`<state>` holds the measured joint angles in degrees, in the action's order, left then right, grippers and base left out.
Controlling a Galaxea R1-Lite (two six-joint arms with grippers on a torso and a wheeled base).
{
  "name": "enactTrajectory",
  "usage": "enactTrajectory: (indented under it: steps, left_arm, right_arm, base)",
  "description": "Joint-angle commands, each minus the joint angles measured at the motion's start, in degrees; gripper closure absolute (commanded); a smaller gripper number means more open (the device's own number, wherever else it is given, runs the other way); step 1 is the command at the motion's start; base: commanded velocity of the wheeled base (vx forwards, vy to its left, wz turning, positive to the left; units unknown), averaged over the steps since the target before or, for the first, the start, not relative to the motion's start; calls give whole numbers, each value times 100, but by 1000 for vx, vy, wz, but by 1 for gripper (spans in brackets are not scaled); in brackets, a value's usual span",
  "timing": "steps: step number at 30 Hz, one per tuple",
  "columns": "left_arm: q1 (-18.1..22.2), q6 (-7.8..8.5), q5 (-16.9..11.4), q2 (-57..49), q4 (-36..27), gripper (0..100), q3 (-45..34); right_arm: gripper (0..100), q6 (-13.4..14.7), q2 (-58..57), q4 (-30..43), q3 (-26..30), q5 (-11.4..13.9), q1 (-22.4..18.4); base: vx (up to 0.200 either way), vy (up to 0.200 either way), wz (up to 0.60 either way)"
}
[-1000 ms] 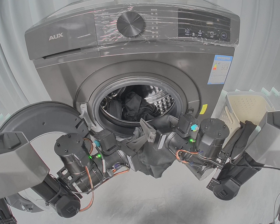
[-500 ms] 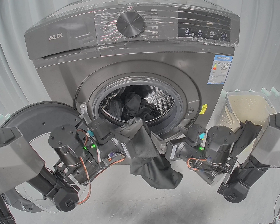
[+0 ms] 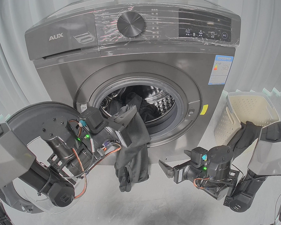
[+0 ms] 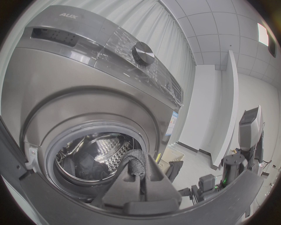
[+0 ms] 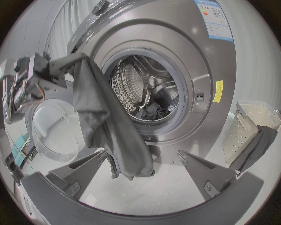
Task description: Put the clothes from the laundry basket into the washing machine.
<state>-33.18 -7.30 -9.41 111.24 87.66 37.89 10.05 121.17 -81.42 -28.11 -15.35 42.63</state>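
Head, washer [image 3: 65,74]: door [image 3: 37,120] swung open to the robot's left.
Head, left gripper [image 3: 129,113]: at the left rim of the opening, jaws clamped on the top of a dark garment [image 3: 133,149].
Head, garment: hangs outside the drum, long axis vertical, free end pointing at the floor [image 3: 152,205].
Head, right gripper [image 3: 162,167]: low before the washer, holding nothing.
Head, basket [image 3: 250,106]: right of the washer, a dark cloth [image 3: 244,136] draped over its front rim.
Left wrist, left gripper [image 4: 140,178]: the pinch close up, a grey tuft of garment [image 4: 134,159] standing up between the jaws.
Left wrist, drum: dark load [image 4: 87,168] lying inside.
Left wrist, far side: basket [image 4: 172,153] and cloth [image 4: 174,170].
Right wrist, right gripper [image 5: 141,153]: jaws spread wide.
Right wrist, garment [image 5: 108,117]: its whole length side-on, hung from the left gripper [image 5: 66,63], lower end bunched, clear of the floor.
Right wrist, load [image 5: 152,111]: at the drum's bottom.
Right wrist, basket [image 5: 251,117]: cloth [image 5: 257,146] trailing down its outside.
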Motion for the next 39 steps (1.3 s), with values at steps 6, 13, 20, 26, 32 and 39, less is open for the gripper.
enactTrajectory:
  steps: [6,13,20,26,32,39]
  left_arm:
    - [189,10,18,-252,-162,100,87]
    - [260,27,18,-357,-241,100,166]
    - [260,27,18,-524,-329,100,201]
    - [260,27,18,-542,-346,100,237]
    - [242,27,18,-568,-346,100,237]
    - [251,27,18,-612,-346,100,237]
  right_arm:
    - [0,-29,776,-14,-327,14,35]
    - [0,-108,1295,-199,-740,120,-27]
    - [0,-161,1752,-199,-1162,234,-167]
    - [0,-249,2156,-155,-1478,234,-238]
    - [0,-328,2639,-155,-1970,269,-343]
    - [0,-337,3044,-208,-2163,375,-229]
  base:
    - [0,0,0]
    - [0,0,0]
    - [0,0,0]
    - [0,0,0]
    - [0,0,0]
    - [0,0,0]
